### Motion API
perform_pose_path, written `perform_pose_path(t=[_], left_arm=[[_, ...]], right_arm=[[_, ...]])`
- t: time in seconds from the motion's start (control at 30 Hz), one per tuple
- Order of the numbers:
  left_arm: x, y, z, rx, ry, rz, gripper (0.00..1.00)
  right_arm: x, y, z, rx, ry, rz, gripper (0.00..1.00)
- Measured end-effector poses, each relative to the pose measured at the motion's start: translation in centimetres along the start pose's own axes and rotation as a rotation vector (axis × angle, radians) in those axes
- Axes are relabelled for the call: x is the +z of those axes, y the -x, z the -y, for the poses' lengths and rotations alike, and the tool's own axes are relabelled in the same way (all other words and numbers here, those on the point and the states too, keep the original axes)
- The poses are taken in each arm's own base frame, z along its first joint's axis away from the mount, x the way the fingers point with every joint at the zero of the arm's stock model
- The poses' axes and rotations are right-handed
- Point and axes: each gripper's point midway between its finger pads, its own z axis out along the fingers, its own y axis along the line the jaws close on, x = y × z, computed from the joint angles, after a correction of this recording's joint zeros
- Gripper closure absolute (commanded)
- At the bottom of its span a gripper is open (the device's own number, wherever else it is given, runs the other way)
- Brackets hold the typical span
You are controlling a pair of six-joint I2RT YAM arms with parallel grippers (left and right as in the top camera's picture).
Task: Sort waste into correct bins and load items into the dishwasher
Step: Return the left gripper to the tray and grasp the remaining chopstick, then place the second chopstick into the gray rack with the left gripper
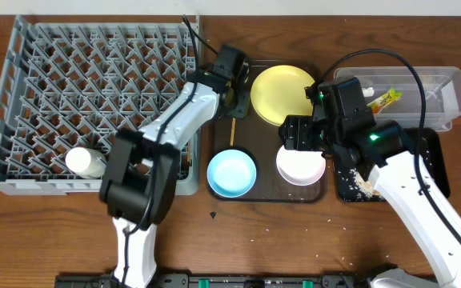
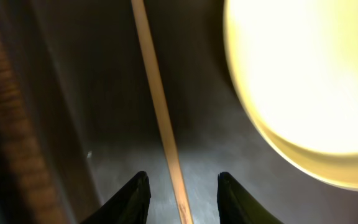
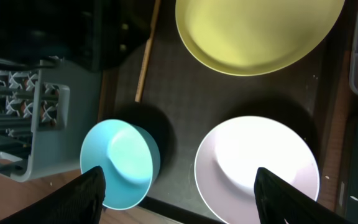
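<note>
A thin wooden chopstick [image 2: 157, 93] lies on the brown serving tray [image 1: 266, 192], left of the pale yellow plate [image 1: 282, 94]. My left gripper [image 2: 180, 177] hangs low over the chopstick [image 1: 233, 132], open, one finger on each side and neither touching it. On the tray's front half are the light blue bowl [image 3: 120, 165] and the white bowl [image 3: 257, 165]. My right gripper [image 3: 179, 174] stands wide open above them, holding nothing. A small white cup [image 1: 85, 162] rests in the grey dish rack [image 1: 22, 96]. The snack wrapper [image 1: 384, 98] lies in the clear tub [image 1: 446, 84].
A black tray [image 1: 430, 172] with beige crumbs [image 1: 366, 186] sits at the right, in front of the clear tub. The rack's wall runs close along the brown tray's left side. A few crumbs dot the wooden table [image 1: 278, 240] in front.
</note>
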Motion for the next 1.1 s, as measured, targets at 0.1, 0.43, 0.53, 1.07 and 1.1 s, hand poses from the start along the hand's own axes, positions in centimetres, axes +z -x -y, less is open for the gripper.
perform_pose_path(t=[0.1,0.43,0.53,1.07,1.1], left_arm=[[1.6,-0.3,-0.2,-0.001,0.005,-0.010,0.67],[2.7,-1.0,-0.5,0.000,0.015,-0.037,0.93],[2.1,-1.6,-0.6,-0.002,0.019,-0.064,0.92],[-16.8,0.7,-5.2,-0.060,0.228,0.148,0.93],[-16.6,0.4,-6.1,-0.074,0.247,0.132,0.92]], right_arm=[[0.0,0.0,0.0,0.000,0.000,0.000,0.25],[0.0,0.0,0.0,0.000,0.000,0.000,0.25],[0.0,0.0,0.0,0.000,0.000,0.000,0.25],[0.0,0.0,0.0,0.000,0.000,0.000,0.25],[0.0,0.0,0.0,0.000,0.000,0.000,0.25]])
